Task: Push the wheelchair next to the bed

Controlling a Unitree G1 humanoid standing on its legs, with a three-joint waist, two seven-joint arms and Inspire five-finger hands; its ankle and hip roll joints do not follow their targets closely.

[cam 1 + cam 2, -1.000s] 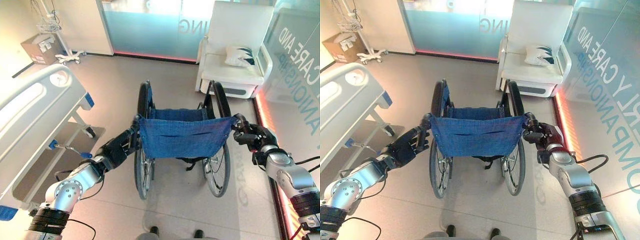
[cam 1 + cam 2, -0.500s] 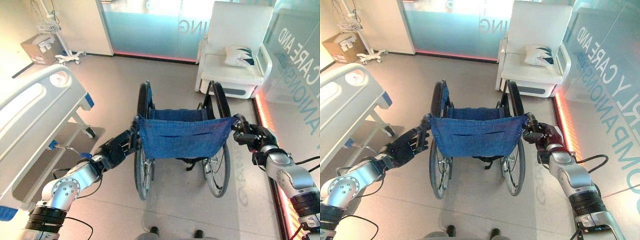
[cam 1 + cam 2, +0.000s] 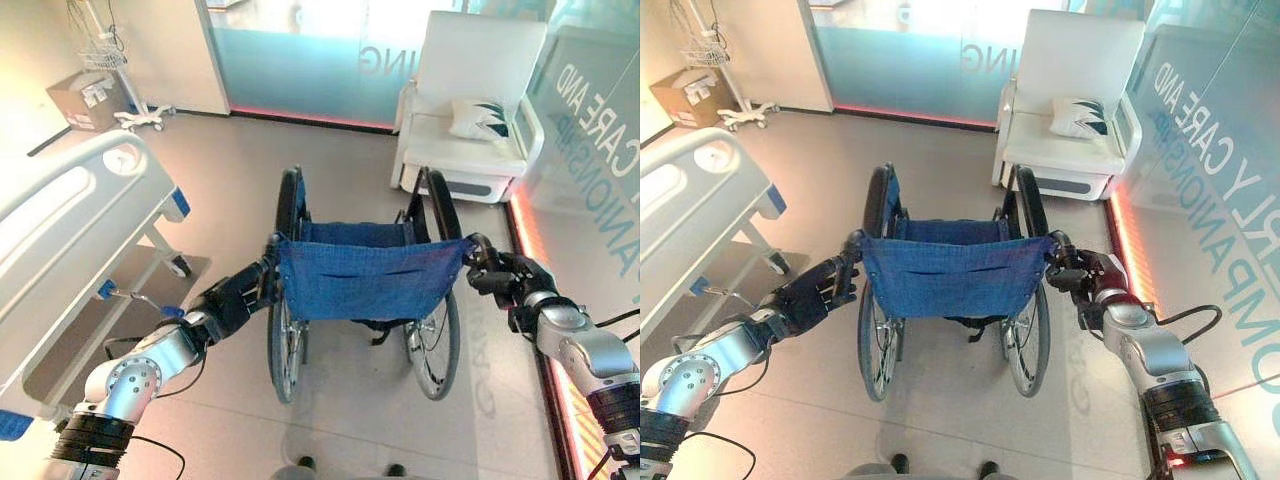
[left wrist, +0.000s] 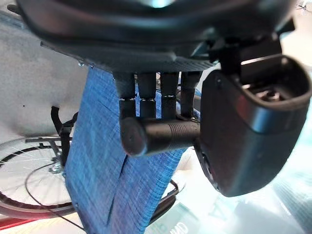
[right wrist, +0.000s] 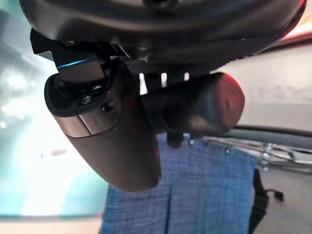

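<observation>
A wheelchair (image 3: 365, 275) with a blue cloth back and black wheels stands in the middle of the floor, facing away from me. My left hand (image 3: 240, 295) is curled round its left push handle (image 4: 161, 134), and my right hand (image 3: 505, 275) is curled round the right push handle (image 5: 200, 109). The white hospital bed (image 3: 70, 230) lies at the left, its foot end about a wheel's width from the chair's left wheel (image 3: 283, 335).
A white armchair (image 3: 470, 110) with a patterned cushion stands ahead at the right. A glass wall (image 3: 590, 130) runs along the right side. A cardboard box (image 3: 85, 100) and a wheeled stand (image 3: 125, 110) sit far left. Open floor lies ahead of the wheelchair.
The wheelchair has stayed in place with both hands on its handles, and the view has shifted slightly.
</observation>
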